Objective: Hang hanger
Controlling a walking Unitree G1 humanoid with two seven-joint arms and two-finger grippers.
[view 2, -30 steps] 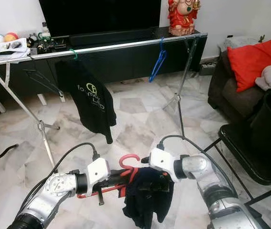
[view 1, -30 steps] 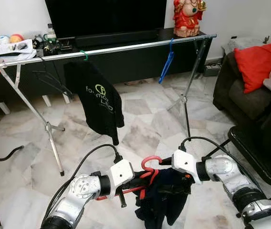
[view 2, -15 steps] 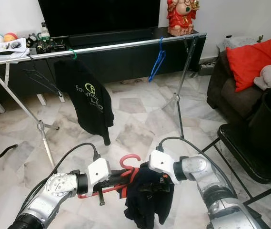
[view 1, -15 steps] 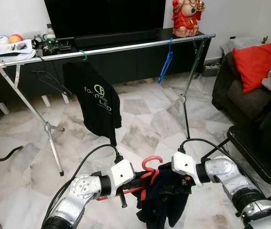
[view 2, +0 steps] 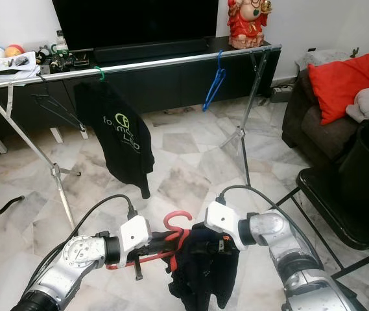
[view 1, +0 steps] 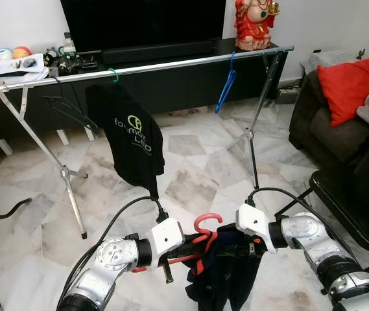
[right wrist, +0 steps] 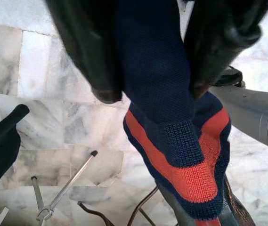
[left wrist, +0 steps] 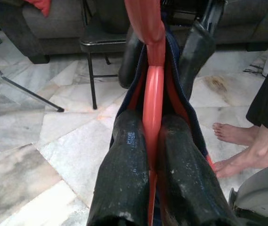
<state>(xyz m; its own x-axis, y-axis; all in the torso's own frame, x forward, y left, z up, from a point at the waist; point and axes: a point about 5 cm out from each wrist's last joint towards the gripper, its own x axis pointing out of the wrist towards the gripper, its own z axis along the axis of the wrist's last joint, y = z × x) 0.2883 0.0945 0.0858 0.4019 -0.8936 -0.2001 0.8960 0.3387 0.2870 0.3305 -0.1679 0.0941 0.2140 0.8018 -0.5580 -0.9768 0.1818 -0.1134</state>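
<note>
Rail [view 1: 139, 67]: spans the far side, carrying a black shirt [view 1: 131, 139] at left and a blue hanger [view 1: 226, 87] at right.
Navy garment [view 1: 226, 275]: near centre, draped on the red hanger [view 1: 200, 234].
Left gripper [left wrist: 149, 146]: clamped on the red hanger.
Right gripper [right wrist: 155, 89]: pinching the navy garment.
</note>
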